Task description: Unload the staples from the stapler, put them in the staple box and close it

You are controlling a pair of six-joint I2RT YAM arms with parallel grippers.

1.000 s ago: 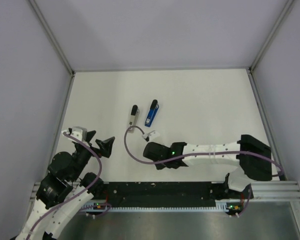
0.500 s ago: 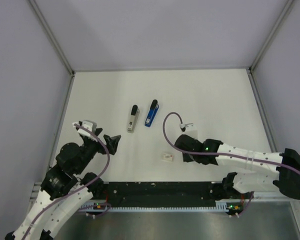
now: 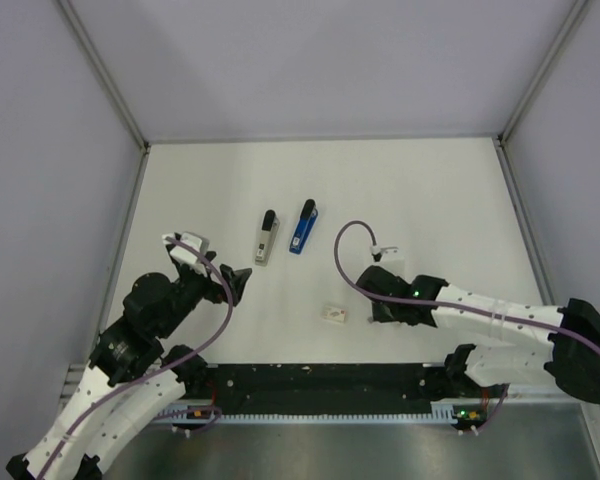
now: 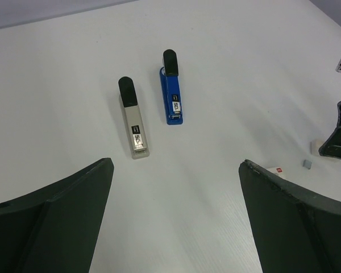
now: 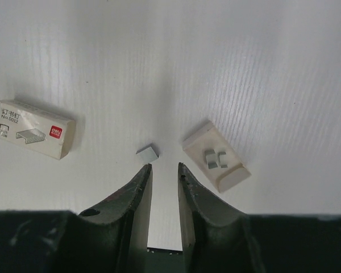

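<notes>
The bright-blue stapler (image 3: pixel 302 227) lies flat on the white table, shut, with its dark end away from me; it also shows in the left wrist view (image 4: pixel 172 94). My left gripper (image 3: pixel 235 285) is wide open and empty (image 4: pixel 175 164), short of the stapler and to its near left. My right gripper (image 3: pixel 377 310) points down at the table to the near right of the stapler. Its jaws (image 5: pixel 165 165) stand narrowly apart with nothing between them. A small grey block of staples (image 5: pixel 148 152) lies just past its left fingertip.
A grey stapler (image 3: pixel 267 238) lies beside the blue one on its left (image 4: pixel 132 122). A white staple box (image 3: pixel 334 314) lies left of the right gripper (image 5: pixel 35 129). Its cream inner tray (image 5: pixel 216 156) with two staple pieces lies to the right.
My right arm has swung from beside the stapler to the right, leaving the staple box on the table. My left gripper has moved forward and right, toward the two staplers.
</notes>
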